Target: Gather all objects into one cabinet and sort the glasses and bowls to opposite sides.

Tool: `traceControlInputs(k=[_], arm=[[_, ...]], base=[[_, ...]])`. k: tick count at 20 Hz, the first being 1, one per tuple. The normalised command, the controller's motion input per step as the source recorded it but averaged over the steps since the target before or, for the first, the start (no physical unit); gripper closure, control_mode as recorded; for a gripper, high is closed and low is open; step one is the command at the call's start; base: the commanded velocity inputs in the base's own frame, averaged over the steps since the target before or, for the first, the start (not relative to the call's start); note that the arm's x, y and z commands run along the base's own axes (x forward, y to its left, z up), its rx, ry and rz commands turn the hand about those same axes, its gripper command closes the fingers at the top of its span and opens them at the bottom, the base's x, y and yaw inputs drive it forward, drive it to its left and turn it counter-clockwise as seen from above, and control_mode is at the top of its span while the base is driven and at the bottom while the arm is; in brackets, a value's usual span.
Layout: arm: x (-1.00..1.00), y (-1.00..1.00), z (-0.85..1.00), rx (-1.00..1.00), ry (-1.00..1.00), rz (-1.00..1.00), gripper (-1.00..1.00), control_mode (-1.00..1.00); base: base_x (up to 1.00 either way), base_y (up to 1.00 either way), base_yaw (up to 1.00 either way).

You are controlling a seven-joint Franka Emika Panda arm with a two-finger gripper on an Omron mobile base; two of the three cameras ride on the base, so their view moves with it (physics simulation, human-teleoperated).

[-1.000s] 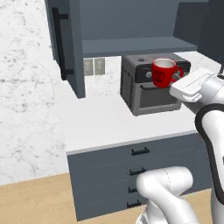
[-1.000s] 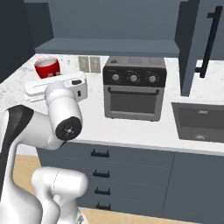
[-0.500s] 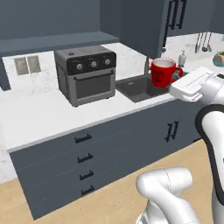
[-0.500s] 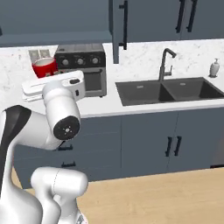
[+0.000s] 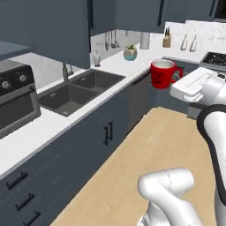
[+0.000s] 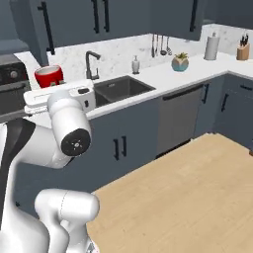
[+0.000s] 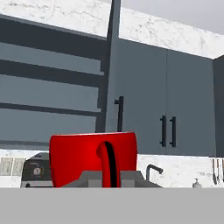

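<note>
Fingers (image 7: 109,175) clamped on glossy red mug (image 5: 162,74), cylindrical with loop handle, upright; no readable markings.

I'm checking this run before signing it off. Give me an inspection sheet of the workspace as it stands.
Surface: white counter with a double sink, soap bottle and toaster oven near the sink.
Job's things: red mug carried upright in the air, handle towards the tool.
Clutter: potted plant, soap bottle, paper roll, knife block.
Tool: tool shut on the red mug's handle.
Cables: nothing seen.
Surroundings: dark wall cabinets, an open cabinet with shelves, toaster oven, wooden floor.
</note>
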Motion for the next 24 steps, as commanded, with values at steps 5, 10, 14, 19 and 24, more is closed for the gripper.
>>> traceControlInputs(k=[5, 10, 14, 19, 24], arm=[[0.0, 0.0, 0.0, 0.0, 0.0, 0.0, 1.0, 1.0], [0.0, 0.0, 0.0, 0.0, 0.0, 0.0, 1.0, 1.0], [0.0, 0.0, 0.0, 0.0, 0.0, 0.0, 1.0, 1.0], [0.0, 0.0, 0.0, 0.0, 0.0, 0.0, 1.0, 1.0], [0.0, 0.0, 0.0, 0.0, 0.0, 0.0, 1.0, 1.0]], base=[[0.01, -0.39, -0.82], [0.43, -0.45, -0.66], [0.96, -0.48, -0.39], [1.0, -0.42, -0.09], [1.0, -0.4, 0.08]])
